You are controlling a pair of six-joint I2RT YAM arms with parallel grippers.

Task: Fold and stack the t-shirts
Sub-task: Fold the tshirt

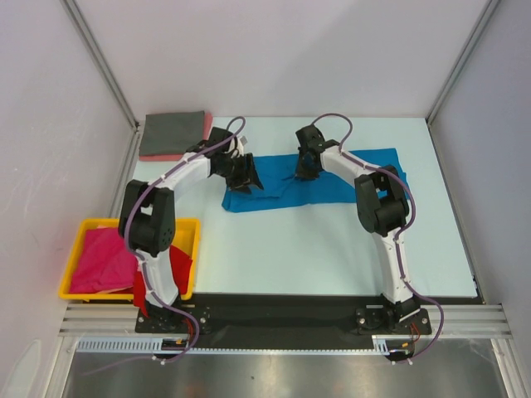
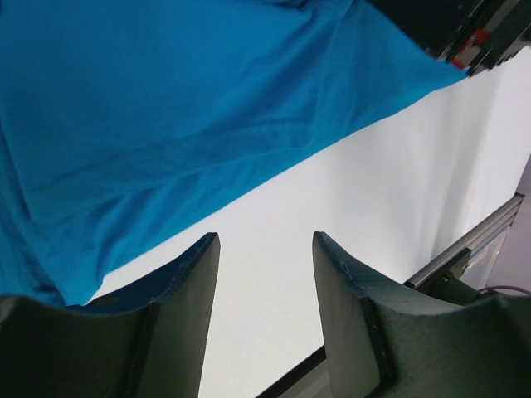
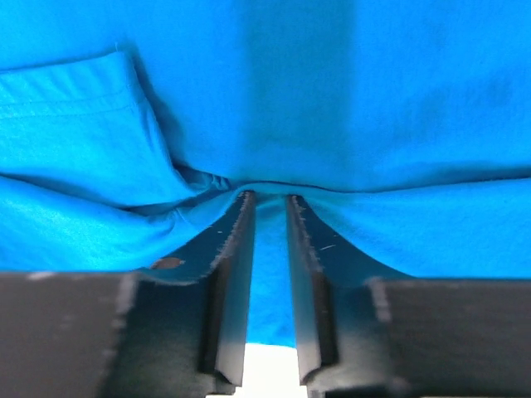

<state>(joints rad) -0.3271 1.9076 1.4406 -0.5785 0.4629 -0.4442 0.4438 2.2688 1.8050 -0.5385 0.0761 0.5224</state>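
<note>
— What do we have at the right gripper (image 3: 267, 199)?

— We see its two fingers (image 3: 232, 274) drawn close together, with a fold of the blue t-shirt (image 3: 373, 83) between their tips, not yet pinched. The cloth puckers toward the tips and creases run out to both sides.

— And the left gripper (image 2: 265, 245)?

— We find it spread, with only the bare white table (image 2: 398, 207) showing between its fingers. The edge of the blue cloth runs just beyond the tips, and part of it comes down beside the base of one finger.

— Where do we place the two from above?

— We put the left gripper at the shirt's left end and the right gripper in from its far edge, near the middle. The shirt lies as a long band across the far half of the table.

— What else do we count?

— In the far left corner we see the dark grey t-shirt (image 1: 172, 134), folded flat on top of the salmon pink t-shirt (image 1: 207, 124), whose edge peeks out beside it. At the near left stands the yellow bin (image 1: 83, 225), holding the magenta t-shirt (image 1: 99, 259) in a loose heap. The red t-shirt (image 1: 184, 267) shows at the bin's right side, partly hidden by the left arm.
</note>
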